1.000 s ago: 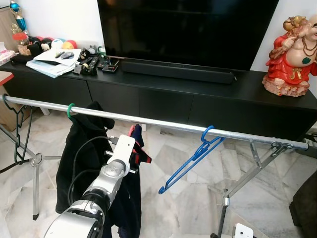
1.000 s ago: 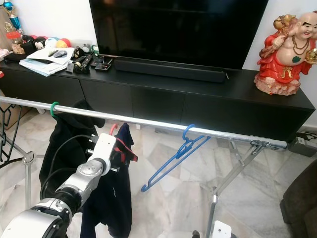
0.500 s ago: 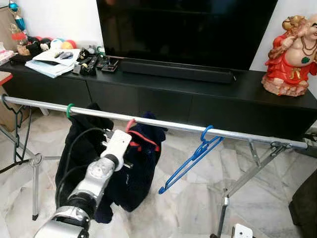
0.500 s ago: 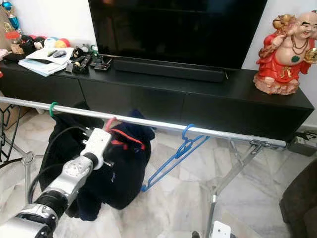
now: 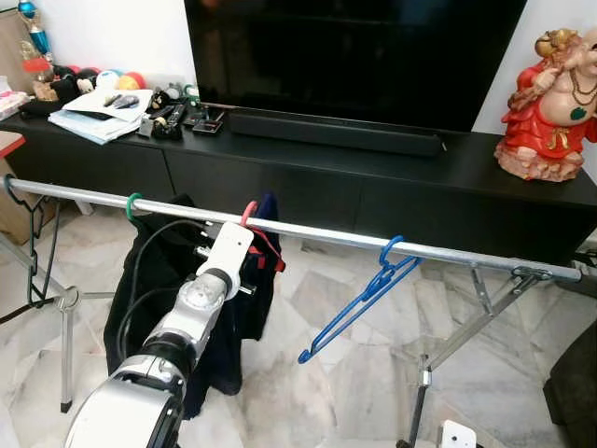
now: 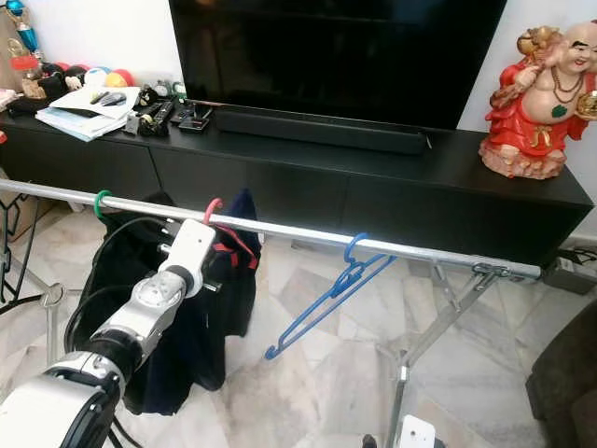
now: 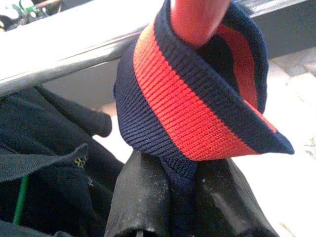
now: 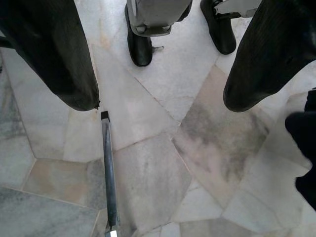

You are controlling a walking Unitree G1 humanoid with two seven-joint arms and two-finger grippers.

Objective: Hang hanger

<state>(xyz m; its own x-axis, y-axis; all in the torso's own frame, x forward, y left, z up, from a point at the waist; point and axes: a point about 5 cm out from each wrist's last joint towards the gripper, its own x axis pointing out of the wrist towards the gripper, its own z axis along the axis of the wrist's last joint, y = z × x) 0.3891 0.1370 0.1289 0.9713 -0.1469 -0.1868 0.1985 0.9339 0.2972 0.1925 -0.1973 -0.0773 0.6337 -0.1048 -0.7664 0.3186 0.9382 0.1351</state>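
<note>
Red plastic hanger carries a navy garment with a red-striped collar, and its hook is held just above the steel rail between a green hanger and a blue hanger. The left gripper is clamped on the garment's neck just under the hook, apparently to steady the load before the hook seats. The right gripper hangs idle above the marble floor, fingers spread apart.

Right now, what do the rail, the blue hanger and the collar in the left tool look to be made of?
Rail: likely galvanised steel tube, dull silver with a soft sheen. Blue hanger: probably plastic or plastic-coated wire, thin and glossy. Collar: ribbed knit fabric, navy with red stripes, ribs plainly visible, pinched by the left tool.
</note>
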